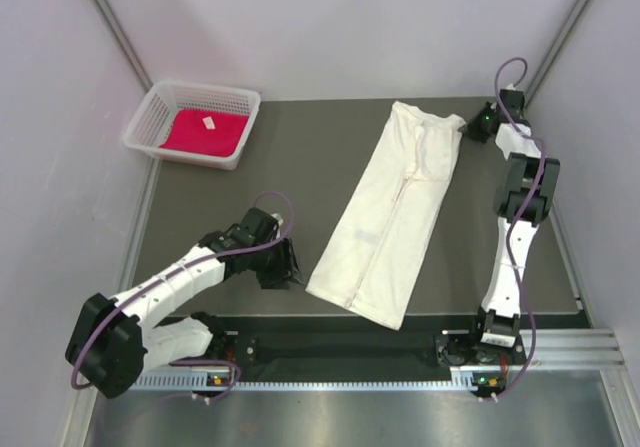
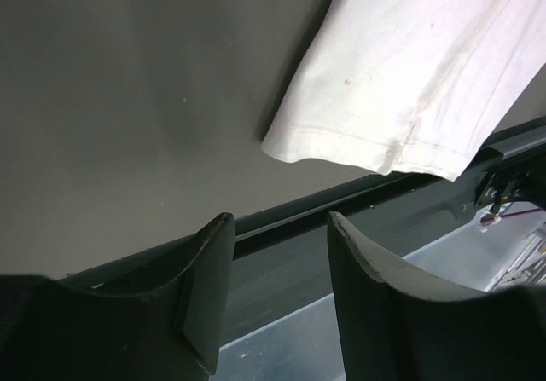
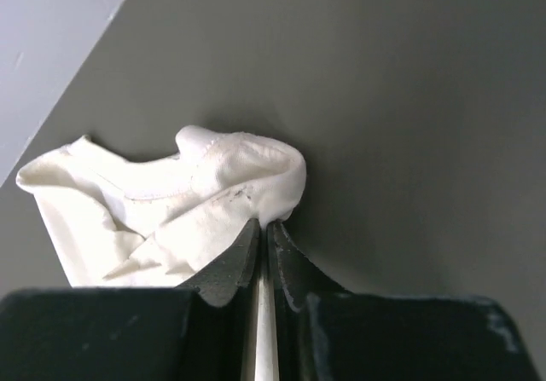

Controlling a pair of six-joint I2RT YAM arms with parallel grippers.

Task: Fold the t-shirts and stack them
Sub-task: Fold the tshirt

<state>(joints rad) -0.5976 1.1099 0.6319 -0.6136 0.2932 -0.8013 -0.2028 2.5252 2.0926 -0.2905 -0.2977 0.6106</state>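
The cream-white t-shirt (image 1: 392, 207) lies folded into a long strip on the dark mat, running from the far right toward the near middle. My right gripper (image 1: 472, 127) is shut on its far corner; the right wrist view shows the bunched white cloth (image 3: 196, 202) pinched between the jaws (image 3: 265, 226). My left gripper (image 1: 284, 270) is open and empty, just left of the shirt's near hem (image 2: 367, 147). The red-magenta t-shirt (image 1: 205, 130) with a small white tag lies in the basket at the far left.
A white plastic mesh basket (image 1: 240, 127) stands at the far left corner. A black rail (image 1: 400, 325) runs along the mat's near edge, with a metal surface (image 1: 350, 417) below it. Grey walls enclose the table.
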